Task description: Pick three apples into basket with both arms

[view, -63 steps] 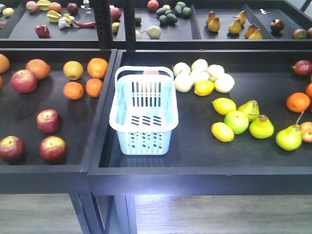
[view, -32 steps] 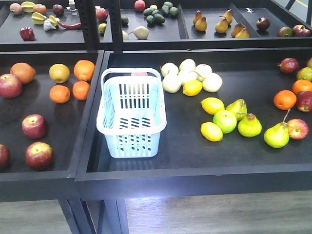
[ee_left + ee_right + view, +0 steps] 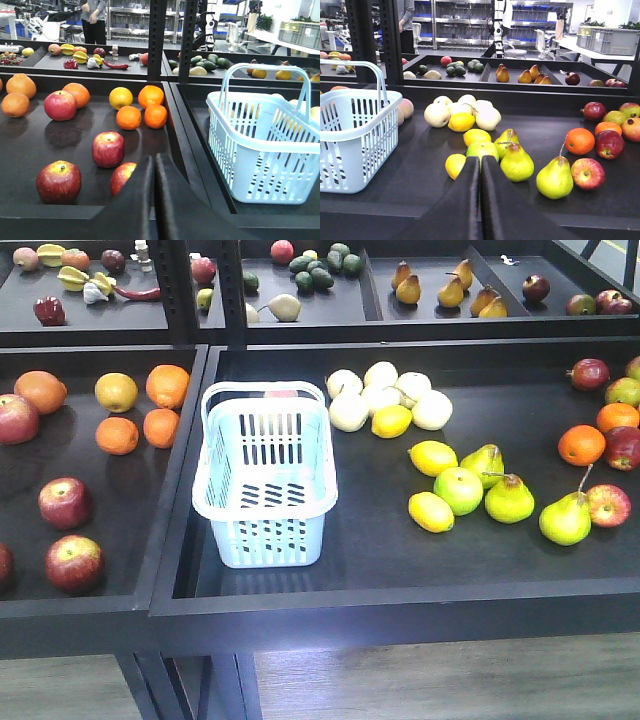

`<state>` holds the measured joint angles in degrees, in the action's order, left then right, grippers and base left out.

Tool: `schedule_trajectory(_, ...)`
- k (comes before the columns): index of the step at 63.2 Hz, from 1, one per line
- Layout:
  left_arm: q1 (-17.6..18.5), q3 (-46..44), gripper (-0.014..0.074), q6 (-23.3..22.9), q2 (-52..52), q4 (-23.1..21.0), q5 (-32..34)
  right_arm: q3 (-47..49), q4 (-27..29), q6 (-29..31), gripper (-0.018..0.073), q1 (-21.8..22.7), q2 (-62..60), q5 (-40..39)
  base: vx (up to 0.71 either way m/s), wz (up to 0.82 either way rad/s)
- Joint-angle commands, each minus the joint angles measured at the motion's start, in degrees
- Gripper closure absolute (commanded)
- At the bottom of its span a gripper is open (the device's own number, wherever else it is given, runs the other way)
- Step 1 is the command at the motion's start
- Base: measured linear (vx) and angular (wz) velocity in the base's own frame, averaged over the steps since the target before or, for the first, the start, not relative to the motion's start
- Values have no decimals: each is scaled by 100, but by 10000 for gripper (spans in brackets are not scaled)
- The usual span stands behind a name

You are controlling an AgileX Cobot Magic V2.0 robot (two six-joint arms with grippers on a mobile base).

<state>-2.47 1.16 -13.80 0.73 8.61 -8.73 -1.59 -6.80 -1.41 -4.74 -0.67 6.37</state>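
Four dark red apples lie in the left tray: one far left [image 3: 17,418], one in the middle [image 3: 65,502] and two near the front [image 3: 74,562]. The left wrist view shows them [image 3: 60,105] [image 3: 108,149] [image 3: 58,181], one partly hidden behind my left gripper [image 3: 154,158], which is shut and holds nothing. The pale blue basket [image 3: 265,535] [image 3: 265,167] [image 3: 345,150] stands upright in the right tray's left end, with nothing inside. My right gripper [image 3: 480,159] is shut and holds nothing, well short of a green apple. Neither arm shows in the front view.
Oranges [image 3: 160,405] lie behind the apples. Right of the basket are pale round fruits [image 3: 385,395], lemons [image 3: 432,510], pears [image 3: 565,518] and more red apples [image 3: 608,505]. A raised black divider [image 3: 180,490] separates the trays. Black uprights [image 3: 200,290] and a back shelf stand beyond.
The whole front view has slid left, so more of the right tray shows and the leftmost apples sit nearer the frame's edge. Nothing on the trays has moved.
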Motion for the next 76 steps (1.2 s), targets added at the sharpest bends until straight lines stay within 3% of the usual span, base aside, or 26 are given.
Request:
schedule_trajectory(1,34,-101,602,-65,77,-31,455,-79,-50,41,568,26,-69,-409,1,3)
schedule_trajectory(76,34,-101,602,-65,77,-31,455,-79,-50,41,568,26,-69,-409,5,5)
